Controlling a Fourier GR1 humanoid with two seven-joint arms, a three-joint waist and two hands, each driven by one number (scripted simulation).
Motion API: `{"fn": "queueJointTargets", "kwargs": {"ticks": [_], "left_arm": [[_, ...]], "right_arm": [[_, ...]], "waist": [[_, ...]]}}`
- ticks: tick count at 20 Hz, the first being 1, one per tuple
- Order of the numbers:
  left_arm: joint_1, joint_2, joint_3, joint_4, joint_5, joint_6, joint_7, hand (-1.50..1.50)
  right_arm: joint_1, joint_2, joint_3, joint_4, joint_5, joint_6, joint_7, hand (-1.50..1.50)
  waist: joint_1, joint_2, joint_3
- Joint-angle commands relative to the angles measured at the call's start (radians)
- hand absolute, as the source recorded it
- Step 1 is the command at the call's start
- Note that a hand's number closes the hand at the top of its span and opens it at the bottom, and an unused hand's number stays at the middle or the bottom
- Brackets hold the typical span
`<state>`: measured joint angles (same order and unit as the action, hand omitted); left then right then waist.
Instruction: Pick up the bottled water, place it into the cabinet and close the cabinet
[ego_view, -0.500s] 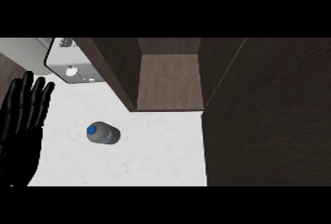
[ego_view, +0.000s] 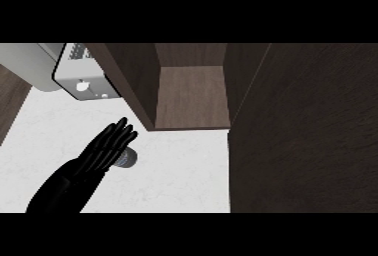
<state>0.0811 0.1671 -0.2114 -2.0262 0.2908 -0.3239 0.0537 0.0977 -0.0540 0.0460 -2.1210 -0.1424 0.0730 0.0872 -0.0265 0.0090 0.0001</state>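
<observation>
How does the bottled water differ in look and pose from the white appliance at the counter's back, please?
The bottled water is small, round and greyish, standing on the white counter, partly hidden by the left hand. The white appliance is far larger, boxy, vented, and uncovered. Both rest left of the open cabinet.

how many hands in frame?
1. The left hand comes in from the lower left, its straight fingers over the bottled water on the white counter, in front of the open cabinet. The right hand is out of view.
</observation>
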Motion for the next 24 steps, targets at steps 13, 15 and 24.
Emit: {"fn": "queueJointTargets", "kwargs": {"ticks": [13,15,24], "left_arm": [[0.145,0.205,0.204,0.069,0.447,-0.294,0.161,-1.50],[0.230,0.221,0.260,0.070,0.470,-0.400,0.111,-1.50],[0.287,0.185,0.344,0.088,0.431,-0.509,0.072,-1.50]], "right_arm": [[0.383,0.052,0.129,-0.144,-0.124,0.092,-0.010,-1.50],[0.347,0.041,0.099,-0.209,-0.174,0.095,0.058,-1.50],[0.452,0.001,0.022,-0.147,-0.219,0.219,-0.077,-1.50]], "waist": [[0.021,-0.010,0.000],[0.026,-0.011,0.000],[0.026,-0.012,0.000]]}}
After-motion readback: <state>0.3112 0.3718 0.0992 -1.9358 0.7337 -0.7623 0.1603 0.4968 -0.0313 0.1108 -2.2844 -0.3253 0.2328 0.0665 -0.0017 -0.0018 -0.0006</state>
